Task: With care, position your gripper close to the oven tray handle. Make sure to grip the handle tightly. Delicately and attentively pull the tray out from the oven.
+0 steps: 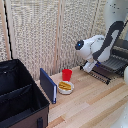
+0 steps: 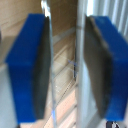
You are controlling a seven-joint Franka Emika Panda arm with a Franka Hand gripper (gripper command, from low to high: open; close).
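In the exterior view the white arm reaches down to the front edge of the tray (image 1: pixel 111 66), a dark rack sticking out of the black oven (image 1: pixel 122 49) at the exterior view's right. My gripper (image 1: pixel 89 65) sits at the end of the oven tray handle (image 1: pixel 98 76) nearer the exterior view's left. The wrist view shows my gripper (image 2: pixel 67 65) open, its blue fingers (image 2: pixel 25 65) with dark pads set apart. A thin metal bar, the handle (image 2: pixel 78 45), runs through the gap close to one pad. Thin rack bars show behind it. Whether a pad touches the bar is unclear.
A red cup (image 1: pixel 66 74) and a white bowl (image 1: pixel 65 87) with yellow food stand on the wooden table (image 1: pixel 92 102). A blue panel (image 1: pixel 48 85) stands upright beside them. A big black fabric case (image 1: pixel 20 97) fills the exterior view's lower left. A reed screen backs the scene.
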